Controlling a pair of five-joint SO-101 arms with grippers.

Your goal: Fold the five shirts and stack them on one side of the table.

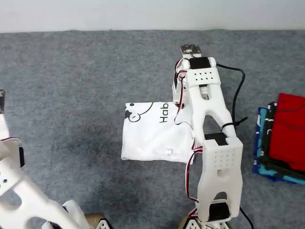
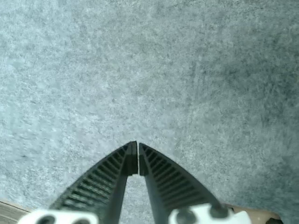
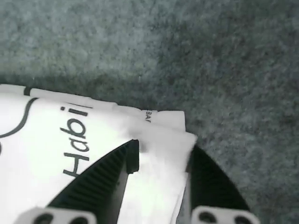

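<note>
straddling white shirt [image 3: 103,130], right pincer [image 3: 161,161] agape

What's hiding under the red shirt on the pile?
Under the red shirt lie a dark shirt and, at the bottom, a blue shirt. Only their edges peek out; the red one covers the rest, so I can't count the layers.

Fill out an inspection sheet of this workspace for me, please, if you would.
Surface: grey felt-like table cover.
Job's things: white shirt, folded, at the centre; stack of folded shirts at the right edge, red on top.
Clutter: nothing seen.
Grippers: left gripper shut over bare cover; right gripper open, fingers astride the white shirt's corner.
Cables: black cable loops off the right arm; red and white wires along it.
Surroundings: pale wall behind.
</note>
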